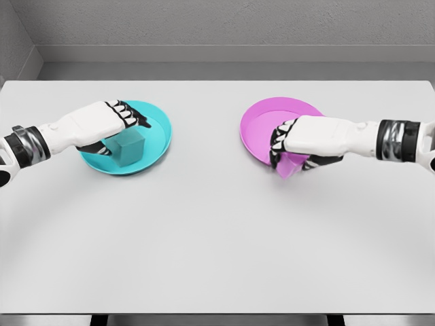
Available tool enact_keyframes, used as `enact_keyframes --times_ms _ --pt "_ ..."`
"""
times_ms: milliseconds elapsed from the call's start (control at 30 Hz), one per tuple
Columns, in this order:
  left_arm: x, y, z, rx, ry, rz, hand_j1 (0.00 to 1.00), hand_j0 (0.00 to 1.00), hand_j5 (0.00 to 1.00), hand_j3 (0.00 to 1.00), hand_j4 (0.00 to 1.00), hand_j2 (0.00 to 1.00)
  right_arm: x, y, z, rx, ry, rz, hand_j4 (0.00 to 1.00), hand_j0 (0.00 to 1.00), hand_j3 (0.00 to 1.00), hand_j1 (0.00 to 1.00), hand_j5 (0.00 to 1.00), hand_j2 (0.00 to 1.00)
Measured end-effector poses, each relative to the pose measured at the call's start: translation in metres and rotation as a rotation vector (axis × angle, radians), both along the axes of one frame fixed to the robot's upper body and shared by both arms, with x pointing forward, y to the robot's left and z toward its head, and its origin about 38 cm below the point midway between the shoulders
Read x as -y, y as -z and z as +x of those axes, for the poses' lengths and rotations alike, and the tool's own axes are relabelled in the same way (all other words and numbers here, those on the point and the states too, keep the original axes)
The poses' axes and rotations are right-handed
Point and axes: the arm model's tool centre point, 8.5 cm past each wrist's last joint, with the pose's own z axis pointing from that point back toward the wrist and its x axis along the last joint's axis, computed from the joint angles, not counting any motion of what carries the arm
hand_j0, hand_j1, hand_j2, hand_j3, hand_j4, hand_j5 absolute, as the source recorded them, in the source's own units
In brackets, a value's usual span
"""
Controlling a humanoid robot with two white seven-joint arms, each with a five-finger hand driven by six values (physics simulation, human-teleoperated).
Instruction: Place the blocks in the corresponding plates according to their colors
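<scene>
Left hand (pixel 109 122) over left plate (pixel 160 132), block (pixel 128 148) in it under fingers. Right hand (pixel 299 139) at right plate (pixel 262 122) front edge, second block (pixel 289 165) beneath.

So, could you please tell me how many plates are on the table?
2: a round teal plate at left, holding a teal block, and a round pink plate at right. None seems hidden.
</scene>
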Motion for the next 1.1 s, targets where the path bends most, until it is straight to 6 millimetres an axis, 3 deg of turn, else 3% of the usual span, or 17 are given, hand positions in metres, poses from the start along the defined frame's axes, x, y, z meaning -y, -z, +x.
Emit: enact_keyframes --times_ms 333,700,800,1067,1100 --pt "-0.005 -0.007 -0.001 0.003 -0.006 -0.04 1.0 1.0 1.0 1.0 1.0 1.0 0.007 -0.005 0.027 0.002 0.069 0.024 0.5 0.5 0.5 0.5 0.5 0.5" --pt "-0.068 -0.045 -0.02 -0.006 -0.071 -0.023 1.0 1.0 1.0 1.0 1.0 1.0 0.011 -0.002 0.062 -0.022 0.151 0.059 0.5 0.5 0.5 0.5 0.5 0.5" --pt "-0.082 -0.044 -0.026 -0.027 -0.091 -0.007 1.0 1.0 1.0 1.0 1.0 1.0 0.009 0.001 0.071 -0.033 0.169 0.07 0.5 0.5 0.5 0.5 0.5 0.5" --pt "-0.076 -0.044 -0.035 -0.036 -0.061 0.001 1.0 1.0 1.0 1.0 1.0 1.0 0.008 0.017 0.087 -0.08 0.215 0.088 0.51 0.51 0.51 0.51 0.51 0.51" --pt "-0.076 -0.044 -0.035 -0.035 -0.059 0.001 1.0 1.0 1.0 1.0 1.0 1.0 0.009 0.019 0.088 -0.086 0.221 0.088 0.62 0.62 0.62 0.62 0.62 0.62"
